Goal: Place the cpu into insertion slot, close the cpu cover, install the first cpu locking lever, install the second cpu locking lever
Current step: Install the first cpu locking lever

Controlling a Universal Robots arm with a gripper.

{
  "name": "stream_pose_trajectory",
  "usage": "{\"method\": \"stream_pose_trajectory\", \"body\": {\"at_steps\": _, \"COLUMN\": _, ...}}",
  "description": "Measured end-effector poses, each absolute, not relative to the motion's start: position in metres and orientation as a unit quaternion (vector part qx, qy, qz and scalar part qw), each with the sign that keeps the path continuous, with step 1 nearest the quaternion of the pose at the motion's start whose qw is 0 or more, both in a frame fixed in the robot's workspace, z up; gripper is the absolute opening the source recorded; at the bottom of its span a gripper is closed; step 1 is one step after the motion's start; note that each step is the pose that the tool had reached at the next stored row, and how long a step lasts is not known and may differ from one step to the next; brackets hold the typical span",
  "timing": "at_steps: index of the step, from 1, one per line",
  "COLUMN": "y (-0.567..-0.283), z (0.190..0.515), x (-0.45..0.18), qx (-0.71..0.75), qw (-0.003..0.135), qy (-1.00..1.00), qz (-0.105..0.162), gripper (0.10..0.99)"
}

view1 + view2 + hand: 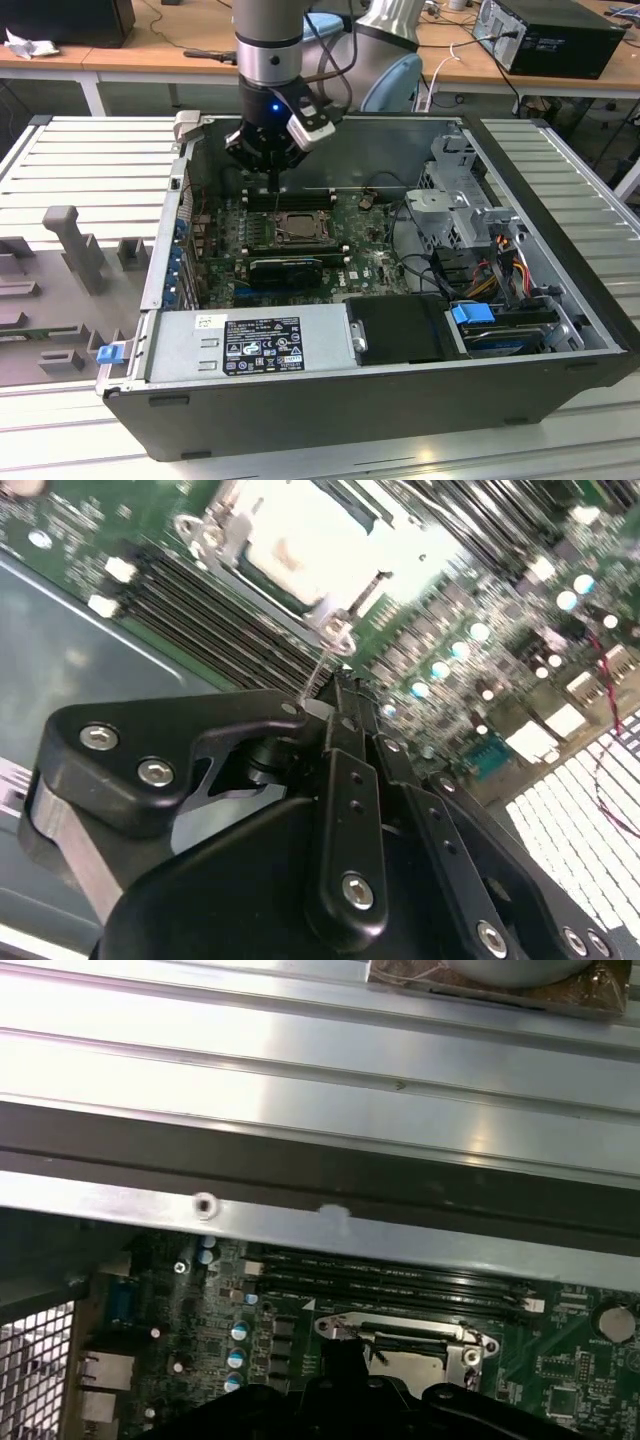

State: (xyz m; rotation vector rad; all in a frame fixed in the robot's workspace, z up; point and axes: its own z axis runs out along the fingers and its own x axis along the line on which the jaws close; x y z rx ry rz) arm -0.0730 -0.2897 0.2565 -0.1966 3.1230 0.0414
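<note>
My black gripper is clenched, tips against the thin silvery wire locking lever; the pale square cpu sits in the silver-rimmed black insertion slot, mid exterior view. I judge the lever springy, slick: press near its free end

grey arm upright, wrist downward, black gripper vertical beneath it, jaws together tip to tip
</note>
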Motion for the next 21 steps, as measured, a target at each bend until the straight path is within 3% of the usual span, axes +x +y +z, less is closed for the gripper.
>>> {"method": "stream_pose_trajectory", "body": {"at_steps": 6, "y": -0.29, "z": 0.256, "x": -0.051, "qx": -0.063, "qw": 0.006, "qy": 0.998, "qz": 0.013, "gripper": 0.106}}
{"method": "stream_pose_trajectory", "body": {"at_steps": 9, "y": -0.29, "z": 0.254, "x": -0.046, "qx": -0.061, "qw": 0.007, "qy": 0.998, "qz": 0.033, "gripper": 0.106}}
{"method": "stream_pose_trajectory", "body": {"at_steps": 21, "y": -0.29, "z": 0.233, "x": -0.042, "qx": -0.061, "qw": 0.008, "qy": 0.997, "qz": 0.046, "gripper": 0.106}}
